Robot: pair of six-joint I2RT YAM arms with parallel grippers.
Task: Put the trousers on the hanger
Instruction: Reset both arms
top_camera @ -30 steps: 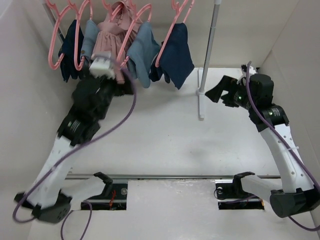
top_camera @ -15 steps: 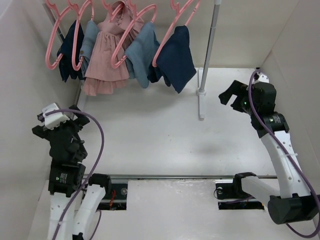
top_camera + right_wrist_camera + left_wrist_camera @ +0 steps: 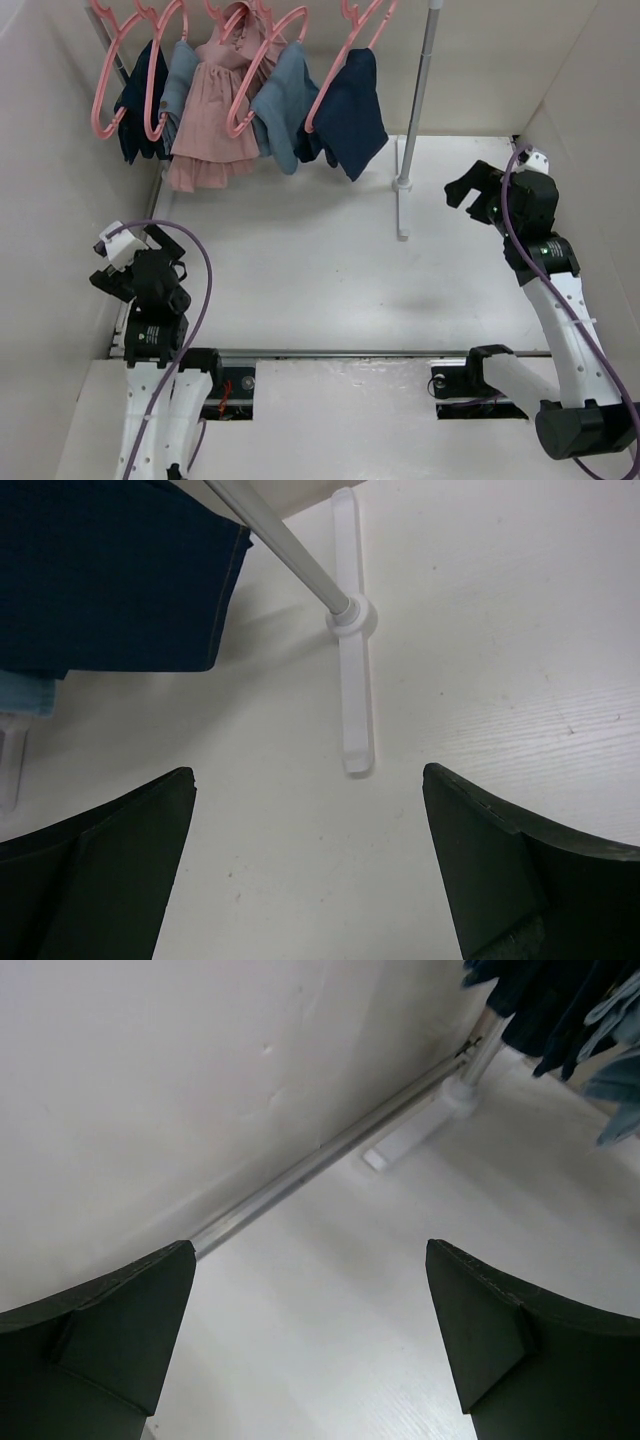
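Note:
The dark navy trousers (image 3: 358, 112) hang folded over a pink hanger (image 3: 330, 85) at the right end of the rack. Their lower edge shows at the top left of the right wrist view (image 3: 110, 570). My left gripper (image 3: 130, 258) is open and empty, low by the left wall and far from the rack. In its wrist view (image 3: 310, 1340) only bare table lies between the jaws. My right gripper (image 3: 466, 188) is open and empty at the right, apart from the trousers. Its wrist view (image 3: 310, 860) looks down at the table.
The rack also carries a pink dress (image 3: 210, 115), lighter blue denim garments (image 3: 285, 110), another dark garment (image 3: 135, 95) and their pink hangers (image 3: 110, 80). The rack's right pole (image 3: 420, 90) stands on a white foot (image 3: 402, 205). White walls close in left and right.
My left arm has pulled back from the clothes on the rack, down to the left wall. My right gripper has drawn back a little to the right. The garments hang free.

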